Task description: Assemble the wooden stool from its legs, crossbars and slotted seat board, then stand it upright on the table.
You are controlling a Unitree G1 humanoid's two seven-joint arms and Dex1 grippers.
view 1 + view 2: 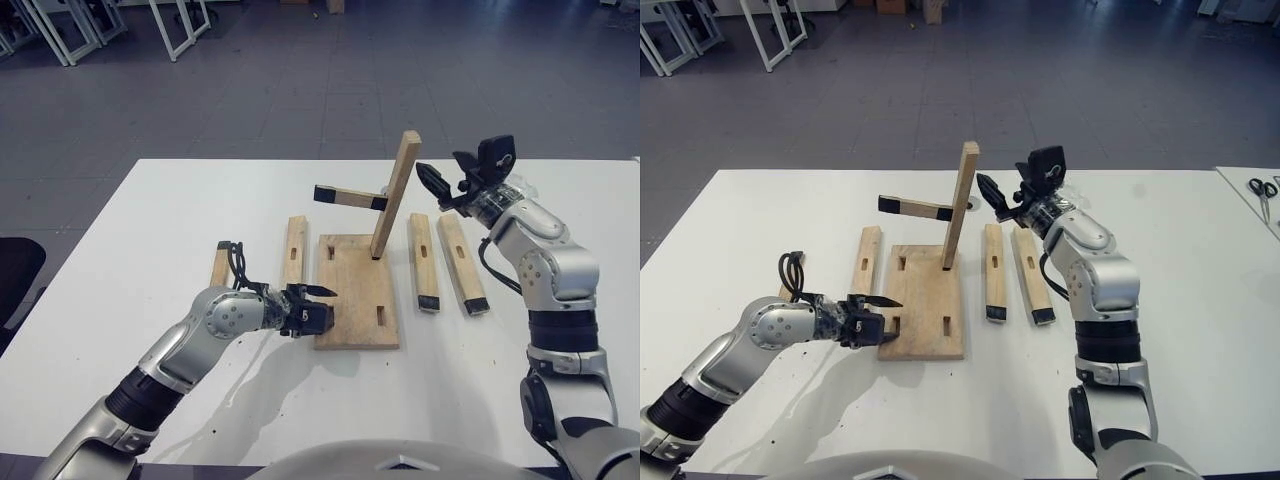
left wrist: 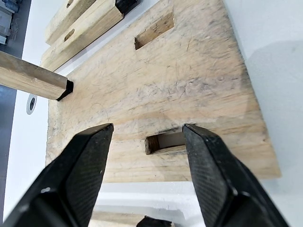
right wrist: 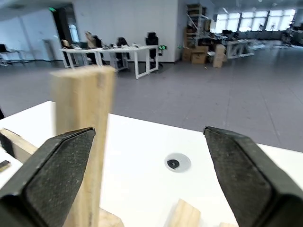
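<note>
**Seat board flat, 1 leg standing in it**

The slotted seat board (image 1: pixel 360 290) lies flat near the middle of the white table (image 1: pixel 150 230). 1 leg (image 1: pixel 396 195) stands in its far right slot, leaning slightly to the right. A crossbar (image 1: pixel 350 197) with a black tip juts from this leg toward the robot's left, well above the board.

The left gripper (image 1: pixel 325 305) sits low at the board's near left edge. Its 2 fingers (image 2: pixel 90 161) are partly open and hold nothing, and the wrist view shows an empty slot (image 2: pixel 163 142) between them.

The right gripper (image 1: pixel 447 180) hangs just right of the standing leg's upper end. It is wide open and not touching the wood.

2 loose legs (image 1: pixel 423 260) with black ends lie side by side just right of the board. 1 slotted piece (image 1: pixel 294 250) lies just left of it. Another piece (image 1: pixel 220 266) lies farther left, partly hidden behind the left arm.
</note>
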